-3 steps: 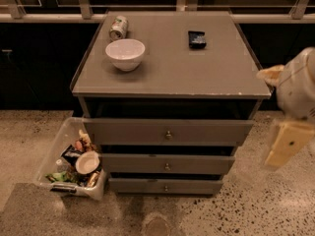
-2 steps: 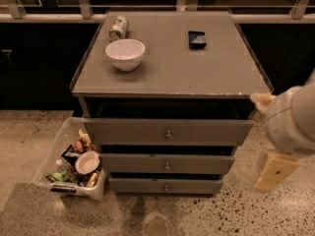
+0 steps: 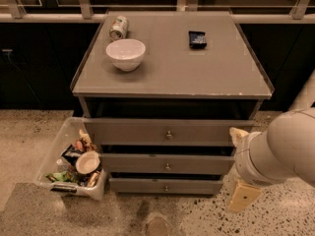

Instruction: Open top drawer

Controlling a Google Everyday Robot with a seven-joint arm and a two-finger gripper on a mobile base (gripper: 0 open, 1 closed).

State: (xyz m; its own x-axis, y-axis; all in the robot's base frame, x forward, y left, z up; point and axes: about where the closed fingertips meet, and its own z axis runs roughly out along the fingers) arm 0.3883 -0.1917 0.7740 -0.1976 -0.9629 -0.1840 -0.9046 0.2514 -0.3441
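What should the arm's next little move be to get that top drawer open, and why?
Probably swing the gripper left toward the knob at the centre of the top drawer. The gripper hangs by the drawer's right end, apart from that knob, its only visible handle.

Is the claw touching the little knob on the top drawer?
No, the claw hangs low beside the cabinet, well apart from the knob on the top drawer.
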